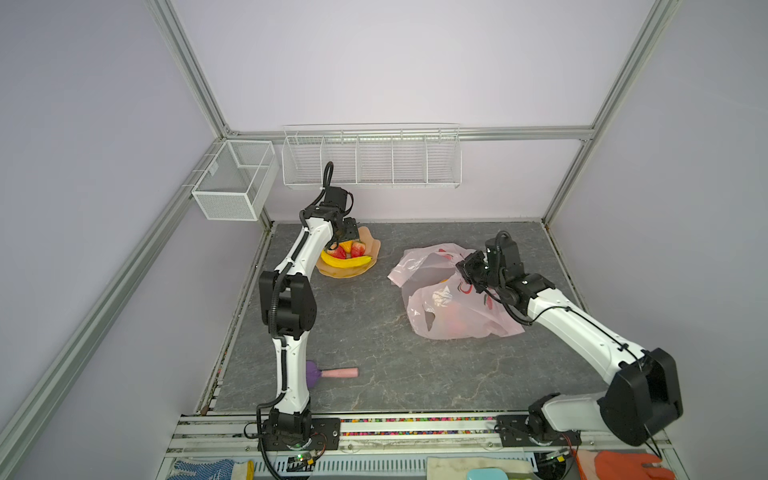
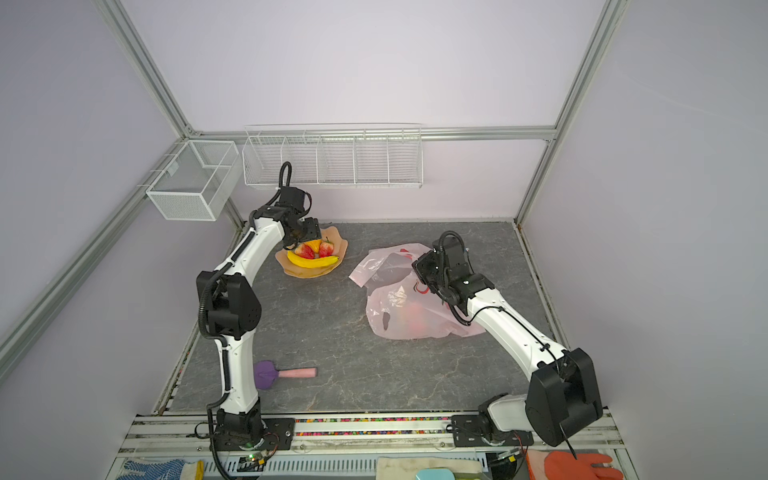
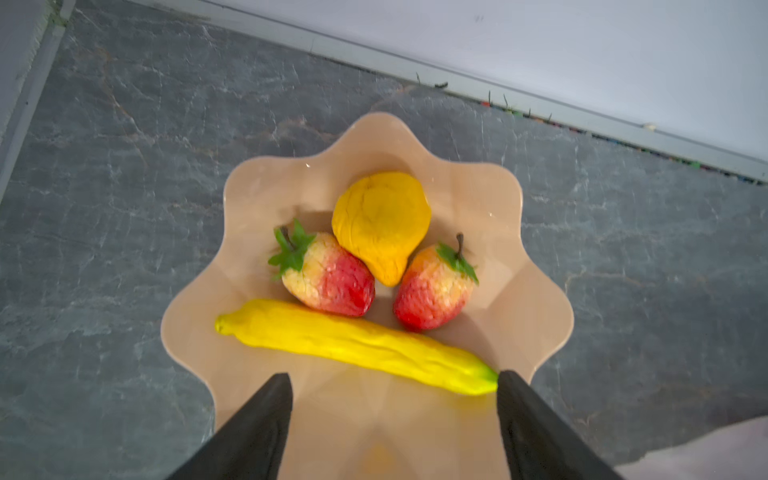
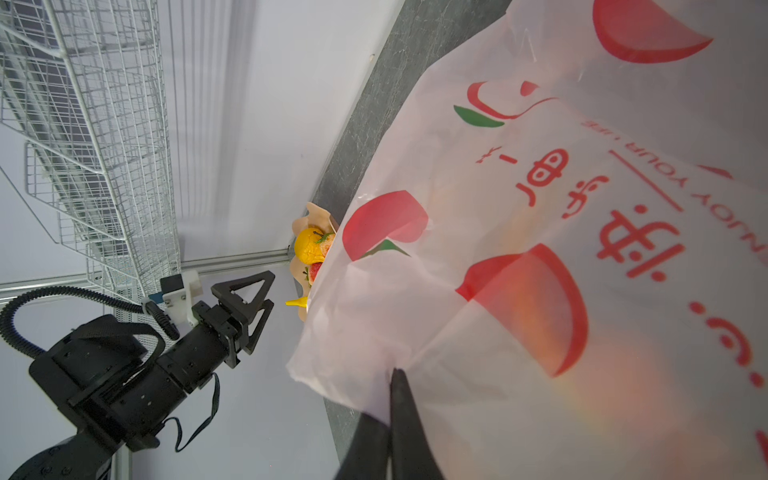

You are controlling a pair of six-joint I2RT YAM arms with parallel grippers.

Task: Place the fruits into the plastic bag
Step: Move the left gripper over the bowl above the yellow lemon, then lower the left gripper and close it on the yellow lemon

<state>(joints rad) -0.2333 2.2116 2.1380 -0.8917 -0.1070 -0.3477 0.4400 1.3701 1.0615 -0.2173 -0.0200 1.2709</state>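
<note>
A peach scalloped bowl (image 3: 536, 291) at the back left holds the fruits: a yellow banana (image 3: 353, 345), two red strawberries (image 3: 328, 278) (image 3: 432, 286) and a yellow-orange pear (image 3: 380, 220). My left gripper (image 3: 394, 376) hovers open just above the bowl (image 1: 357, 272), with nothing between its fingers; the banana's green tip lies close to one finger. The pale pink plastic bag (image 1: 449, 307) lies at the right, and reddish and orange shapes show through it. My right gripper (image 4: 395, 372) is shut on the bag's (image 4: 540, 249) edge and holds it lifted, as both top views show (image 2: 419, 268).
A purple-headed, pink-handled utensil (image 1: 332, 372) lies near the left arm's base. A white wire rack (image 1: 370, 160) hangs on the back wall and a mesh box (image 1: 235, 178) on the left wall. Gloves and cloths lie along the front rail.
</note>
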